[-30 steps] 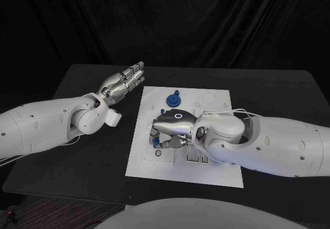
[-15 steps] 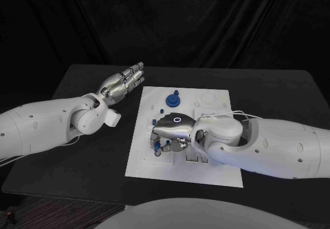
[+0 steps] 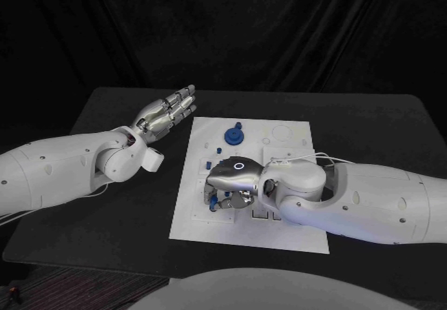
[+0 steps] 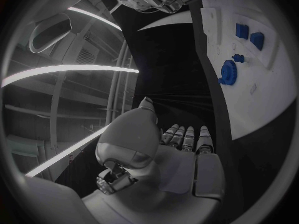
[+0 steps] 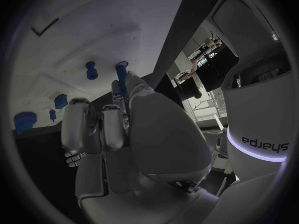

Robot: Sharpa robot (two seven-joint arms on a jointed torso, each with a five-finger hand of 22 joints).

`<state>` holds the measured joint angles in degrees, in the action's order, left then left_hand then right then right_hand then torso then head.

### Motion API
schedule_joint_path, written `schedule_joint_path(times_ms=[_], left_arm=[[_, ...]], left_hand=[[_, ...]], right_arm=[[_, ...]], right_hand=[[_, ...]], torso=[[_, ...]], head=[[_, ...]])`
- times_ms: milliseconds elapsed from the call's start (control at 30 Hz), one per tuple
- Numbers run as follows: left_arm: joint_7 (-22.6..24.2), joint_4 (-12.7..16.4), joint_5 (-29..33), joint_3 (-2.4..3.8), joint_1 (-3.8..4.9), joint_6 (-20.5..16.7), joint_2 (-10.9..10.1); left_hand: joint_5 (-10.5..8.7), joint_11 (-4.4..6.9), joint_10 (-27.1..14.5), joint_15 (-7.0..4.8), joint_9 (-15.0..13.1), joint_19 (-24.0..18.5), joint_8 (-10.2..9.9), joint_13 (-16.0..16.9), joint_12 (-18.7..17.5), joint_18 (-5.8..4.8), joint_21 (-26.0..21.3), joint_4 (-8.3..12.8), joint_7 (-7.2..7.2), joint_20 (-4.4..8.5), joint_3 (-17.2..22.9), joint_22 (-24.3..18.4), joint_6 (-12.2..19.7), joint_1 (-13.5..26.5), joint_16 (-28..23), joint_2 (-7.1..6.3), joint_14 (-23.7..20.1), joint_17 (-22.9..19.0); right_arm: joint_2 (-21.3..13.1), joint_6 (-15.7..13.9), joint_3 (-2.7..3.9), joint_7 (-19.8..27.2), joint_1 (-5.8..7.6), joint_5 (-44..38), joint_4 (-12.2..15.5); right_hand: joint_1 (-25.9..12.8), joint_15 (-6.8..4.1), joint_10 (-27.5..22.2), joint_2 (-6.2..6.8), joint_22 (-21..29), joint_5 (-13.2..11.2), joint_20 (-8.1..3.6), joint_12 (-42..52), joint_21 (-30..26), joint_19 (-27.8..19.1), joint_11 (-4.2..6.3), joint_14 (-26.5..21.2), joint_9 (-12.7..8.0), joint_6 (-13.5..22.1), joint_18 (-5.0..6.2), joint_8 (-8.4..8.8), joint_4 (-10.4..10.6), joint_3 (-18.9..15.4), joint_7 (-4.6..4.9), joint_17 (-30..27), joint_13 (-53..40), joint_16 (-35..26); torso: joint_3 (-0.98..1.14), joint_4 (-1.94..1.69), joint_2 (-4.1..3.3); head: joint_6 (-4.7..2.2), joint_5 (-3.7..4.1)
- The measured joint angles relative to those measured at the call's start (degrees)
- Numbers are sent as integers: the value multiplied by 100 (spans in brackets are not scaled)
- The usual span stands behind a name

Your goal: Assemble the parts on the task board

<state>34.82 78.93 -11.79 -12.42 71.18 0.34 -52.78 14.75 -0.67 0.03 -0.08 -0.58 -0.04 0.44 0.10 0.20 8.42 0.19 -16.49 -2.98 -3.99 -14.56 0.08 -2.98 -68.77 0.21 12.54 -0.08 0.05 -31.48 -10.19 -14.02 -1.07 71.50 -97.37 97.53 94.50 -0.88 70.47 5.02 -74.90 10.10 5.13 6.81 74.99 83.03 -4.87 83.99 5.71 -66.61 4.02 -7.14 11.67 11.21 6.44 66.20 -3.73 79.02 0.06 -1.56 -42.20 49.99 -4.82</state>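
Observation:
The white task board (image 3: 280,232) lies in the middle of the black table. My right hand (image 3: 233,183) hovers low over the board's left side, fingers curled down around a small blue peg (image 3: 215,204). In the right wrist view the slim blue peg (image 5: 122,80) sticks out between the fingertips of the right hand (image 5: 118,134), close to a round hole in the board (image 5: 56,45). Another blue peg (image 5: 91,70) stands in the board nearby. My left hand (image 3: 166,111) is off the board's far left corner with fingers stretched out flat, holding nothing.
A round blue disc (image 3: 235,135) sits at the board's far end, with a small blue stud (image 3: 238,124) beyond it. In the left wrist view the disc (image 4: 228,72) and two blue blocks (image 4: 249,35) lie on the board (image 4: 274,94). Bare black table surrounds the board.
My right hand has slid a little along the board's left side toward the near edge, carrying the blue peg. The left arm has not moved.

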Motion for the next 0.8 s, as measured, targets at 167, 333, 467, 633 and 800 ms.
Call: schedule_joint_path(times_ms=[167, 333, 467, 633, 800], left_arm=[[1, -3, 0, 0, 0, 15, 4], [0, -8, -1, 0, 0, 32, 7], [-3, -13, -1, 0, 0, 45, 20], [-6, -19, -1, 0, 0, 61, 24], [-11, -31, -1, 0, 0, 77, 29]], left_hand=[[23, 0, 0, 0, -5, 0, 0, 0, 0, 0, 0, 5, -3, 0, -5, 0, -3, 0, 0, 0, 0, 0], [23, -11, -12, 0, -15, 0, 22, -3, 0, 0, 0, 5, -40, 0, -5, 1, -40, 0, 0, 0, 0, 0], [39, -38, -4, 0, -20, 0, 22, -4, 0, 0, 0, 5, -61, 0, -4, 1, -60, -22, 0, 22, 0, 1], [43, -38, -3, 0, -27, 0, 22, -5, 0, 0, 0, 5, -61, 0, -4, 1, -61, -22, 0, 22, 0, 1], [42, -38, -3, 0, -27, 0, 22, -4, 0, 0, 0, 5, -61, 0, -4, 1, -61, -22, 0, 22, 0, 2]], right_arm=[[6, -11, 7, 12, -18, -39, -13], [17, -19, 13, 27, -31, -67, -30], [21, -20, 18, 35, -42, -80, -39], [22, -13, 21, 44, -52, -87, -43], [20, 5, 25, 52, -59, -92, -43]], right_hand=[[0, 0, 21, 0, -3, 0, 0, -11, 0, 0, -21, 0, 0, 0, 0, 7, 0, 0, 0, 0, 0, 0], [-1, 0, 39, 0, -4, -1, 0, -14, 0, 0, -4, 0, 3, 1, 0, 9, 0, -1, 0, -9, -2, 0], [-1, 0, 40, 1, -4, -1, 0, -20, 0, 0, -3, 0, 5, -1, 0, -11, 1, -1, -3, -12, -7, 0], [-2, 0, 40, 2, -4, -2, 0, -21, 0, 0, -3, 0, 7, -23, 0, -12, 0, -1, -18, -14, -8, 0], [-3, 0, 40, 3, -3, -18, 0, -31, 0, 0, -3, 0, 7, -31, 0, -12, -5, -7, -9, -19, -8, 0]], torso=[[-1, 0, 2], [-2, -3, 3], [-3, -7, 3], [-5, -10, 6], [-5, -6, 6]], head=[[0, -1], [0, 4], [0, 4], [0, 1], [0, -8]])
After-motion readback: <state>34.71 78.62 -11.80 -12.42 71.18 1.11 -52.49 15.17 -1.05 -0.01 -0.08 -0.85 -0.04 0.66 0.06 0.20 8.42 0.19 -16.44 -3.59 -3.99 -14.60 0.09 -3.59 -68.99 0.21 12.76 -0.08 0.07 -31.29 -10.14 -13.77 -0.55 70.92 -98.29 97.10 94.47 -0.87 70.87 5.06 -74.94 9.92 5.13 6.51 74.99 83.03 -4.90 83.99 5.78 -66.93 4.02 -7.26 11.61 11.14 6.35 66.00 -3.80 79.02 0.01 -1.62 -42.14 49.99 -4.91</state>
